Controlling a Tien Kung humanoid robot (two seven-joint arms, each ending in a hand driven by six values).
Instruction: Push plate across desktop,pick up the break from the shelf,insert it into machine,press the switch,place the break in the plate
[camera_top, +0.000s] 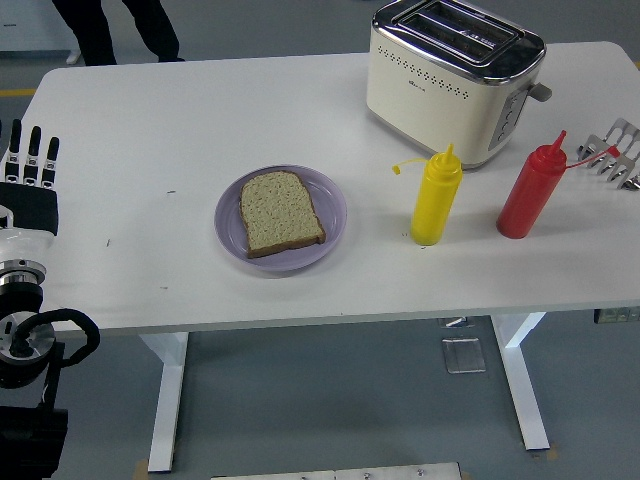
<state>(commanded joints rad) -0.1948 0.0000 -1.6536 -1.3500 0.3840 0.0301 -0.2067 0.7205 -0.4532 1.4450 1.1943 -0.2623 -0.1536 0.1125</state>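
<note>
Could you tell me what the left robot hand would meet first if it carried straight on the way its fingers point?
Probably nothing: the left robot hand points toward the table's far-left edge, which looks free.
</note>
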